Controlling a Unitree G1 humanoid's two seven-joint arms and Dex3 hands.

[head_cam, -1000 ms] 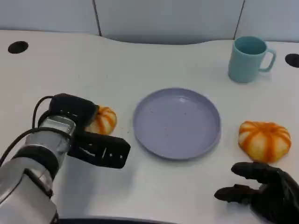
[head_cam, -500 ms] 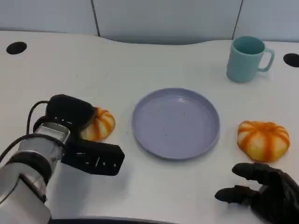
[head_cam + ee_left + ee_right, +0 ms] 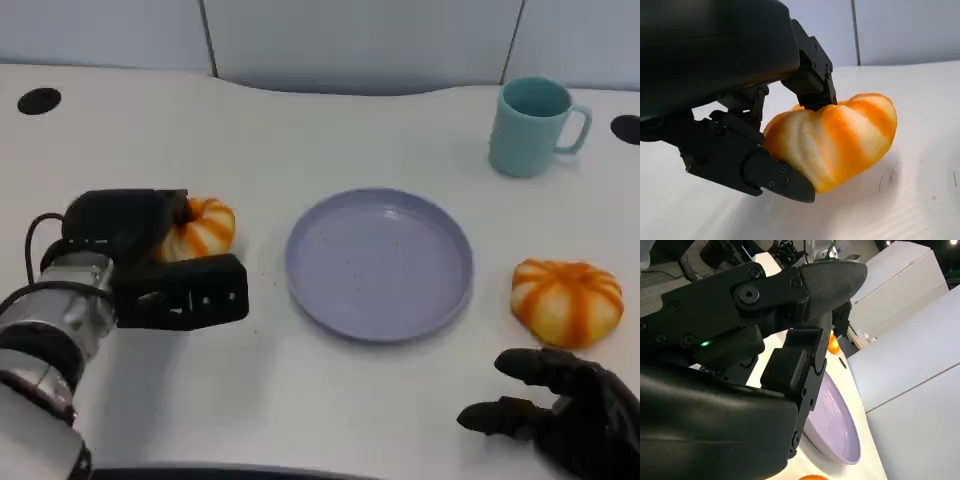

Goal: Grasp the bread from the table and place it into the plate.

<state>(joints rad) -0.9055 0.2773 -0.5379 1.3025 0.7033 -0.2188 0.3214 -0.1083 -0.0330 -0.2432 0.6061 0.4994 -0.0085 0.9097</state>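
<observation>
Orange-striped breads, two: left robot hand grips one, right robot hand empty, fingers apart; one plate

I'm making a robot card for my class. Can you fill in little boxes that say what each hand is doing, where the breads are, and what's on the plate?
Left hand: the left hand grips the left bread, lifted clear of the table
Right hand: the right hand is near the table's front edge, holding nothing, fingers apart
Other bread: the right bread lies on the table, right of the plate
Plate: the purple plate has nothing on it
Cup: the teal cup stands upright, far right
</observation>
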